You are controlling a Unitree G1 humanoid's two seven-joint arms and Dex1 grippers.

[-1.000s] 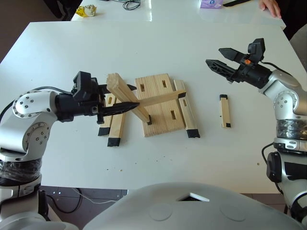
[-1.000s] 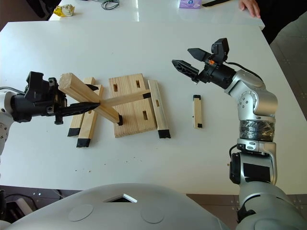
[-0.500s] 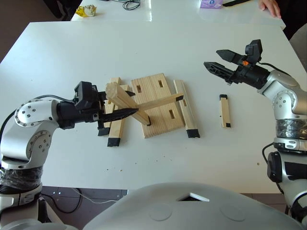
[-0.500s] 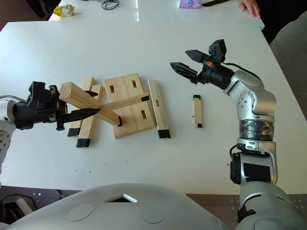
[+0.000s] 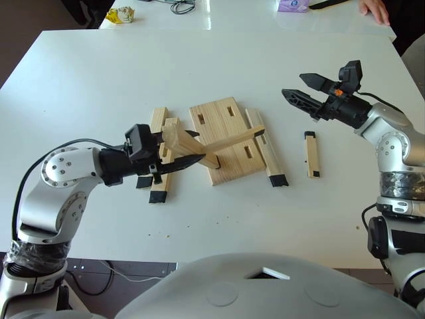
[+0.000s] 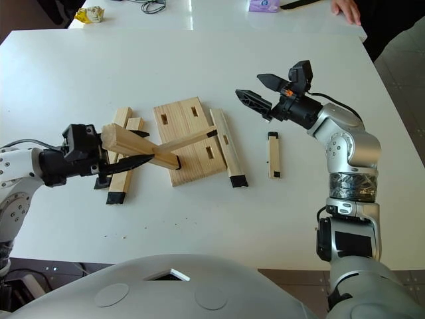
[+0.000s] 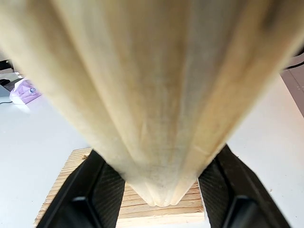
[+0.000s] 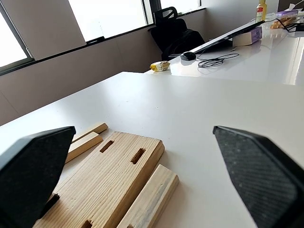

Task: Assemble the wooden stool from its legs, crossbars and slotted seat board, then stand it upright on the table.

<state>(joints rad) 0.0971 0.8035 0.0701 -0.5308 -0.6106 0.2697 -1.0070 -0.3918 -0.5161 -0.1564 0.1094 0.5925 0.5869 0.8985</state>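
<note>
Seat board (image 5: 232, 169) farther right, slots upward

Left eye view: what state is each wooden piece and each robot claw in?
Slotted wooden seat board: lying flat.
Thick wooden leg: tilted, gripped.
Thin wooden crossbar: slanting from that leg over the board.
Black-tipped wooden leg right of the board: lying flat.
Two wooden pieces left of the board: lying flat.
Short black-tipped wooden bar: lying flat, alone.
Left gripper: shut on the leg.
Right gripper: open, empty.

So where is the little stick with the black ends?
The little stick lies flat on the table, on the robot's right side, apart from the seat board, just nearer the robot than the right gripper.
</note>
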